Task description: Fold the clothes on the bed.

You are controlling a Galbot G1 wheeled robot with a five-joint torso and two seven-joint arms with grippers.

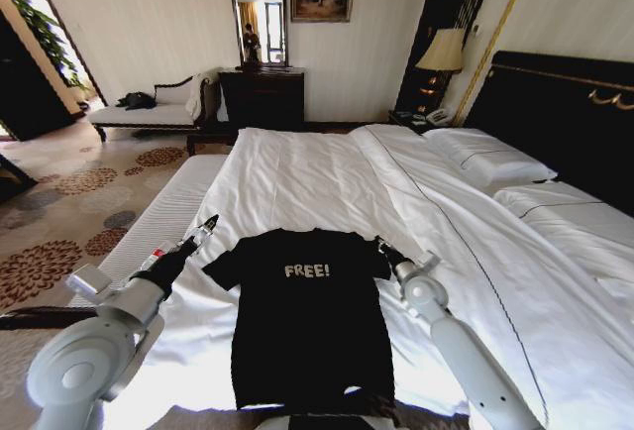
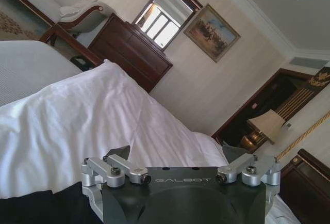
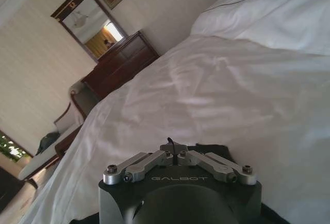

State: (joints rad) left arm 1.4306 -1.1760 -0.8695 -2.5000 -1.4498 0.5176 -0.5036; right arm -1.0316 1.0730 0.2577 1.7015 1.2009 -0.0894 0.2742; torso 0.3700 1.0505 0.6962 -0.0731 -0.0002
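The black short-sleeved cotton T-shirt w/ white "FREE!" lettering [image 1: 309, 326] lies flat, face up, on the white duvet [image 1: 327, 177] at the foot of the large double bed w/ dark wood headboard [image 1: 565, 103], collar toward the dresser, hem toward the robot. Left gripper [image 1: 206, 226] sits just beside the shirt's left sleeve; in the left wrist view [image 2: 175, 157] its fingers stand wide apart, nothing between them, a bit of black cloth at the frame's corner. Right gripper [image 1: 384, 249] is at the right sleeve/shoulder edge; in the right wrist view [image 3: 174, 149] its linkage is drawn together w/ black cloth right at the tips, so it looks clamped on the sleeve, tho the pinch itself is partly hidden. Judgement: step in hand is folding the right sleeve inward w/ the right gripper alone. To do it well: right gripper should pinch shirt fabric only, not duvet; lay the sleeve straight so the fold stays square; lift low & evenly. Risk: dragging duvet wrinkles the shirt.
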